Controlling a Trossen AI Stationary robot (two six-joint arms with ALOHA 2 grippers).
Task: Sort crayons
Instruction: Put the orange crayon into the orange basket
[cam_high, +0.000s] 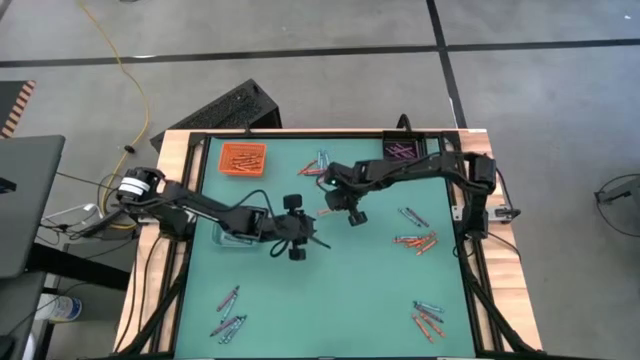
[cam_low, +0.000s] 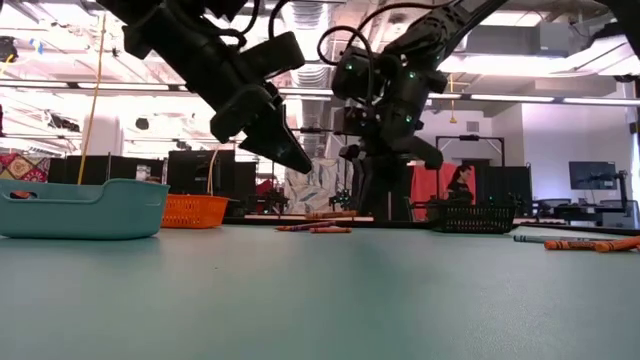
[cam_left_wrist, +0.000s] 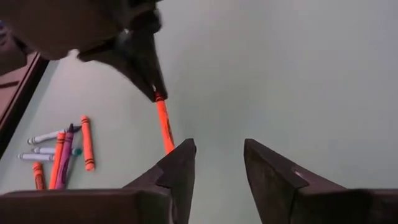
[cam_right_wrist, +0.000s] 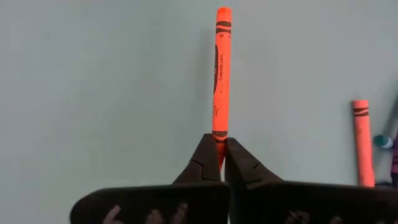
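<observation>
My right gripper (cam_right_wrist: 221, 155) is shut on an orange-red crayon (cam_right_wrist: 221, 74) above the green table's middle (cam_high: 335, 207). My left gripper (cam_left_wrist: 217, 162) is open just beside it (cam_high: 305, 235), its fingers pointing toward the crayon; the crayon (cam_left_wrist: 163, 124) sticks out sideways from the right fingers, and its free end goes behind one left fingertip (cam_left_wrist: 180, 158). In the low view both grippers, left (cam_low: 285, 150) and right (cam_low: 415, 145), hang above the table. Loose crayons (cam_left_wrist: 62, 149) lie flat on the table. My right gripper pinches one end of the crayon (cam_right_wrist: 219, 138) between its two fingertips. The crayon sticks out sideways from the fingers, about level, and the rest of it is free. My left gripper: the crayon's free end is hidden behind one finger, so I cannot tell whether it touches.
An orange tray (cam_high: 243, 157) with orange-red crayons stands far left, a black tray (cam_high: 405, 150) with purple ones far right, and a clear tray (cam_high: 232, 232) lies under my left arm. Crayon heaps lie at far middle (cam_high: 318, 165), right (cam_high: 415, 240), near right (cam_high: 430, 318) and near left (cam_high: 228, 315).
</observation>
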